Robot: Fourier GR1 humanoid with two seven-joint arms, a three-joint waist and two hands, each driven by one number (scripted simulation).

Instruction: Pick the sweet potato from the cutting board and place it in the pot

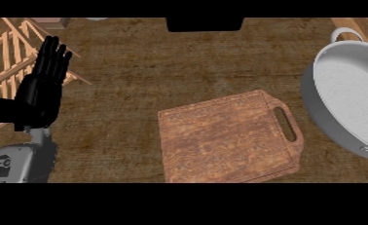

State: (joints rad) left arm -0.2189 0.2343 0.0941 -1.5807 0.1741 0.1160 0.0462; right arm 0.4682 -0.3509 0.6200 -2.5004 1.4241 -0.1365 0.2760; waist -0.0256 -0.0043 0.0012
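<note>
Wooden brown cutting board shows no sweet potato; black left hand rests, fingers straight; a grasp may find nothing.

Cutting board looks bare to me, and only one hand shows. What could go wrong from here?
No sweet potato shows on the cutting board or in the visible part of the pot, so there may be nothing to pick. The pot runs off the view's right edge, so a placement there could be hard to judge. The left hand, open beside the wooden rack, might bump it if it swings out.
</note>
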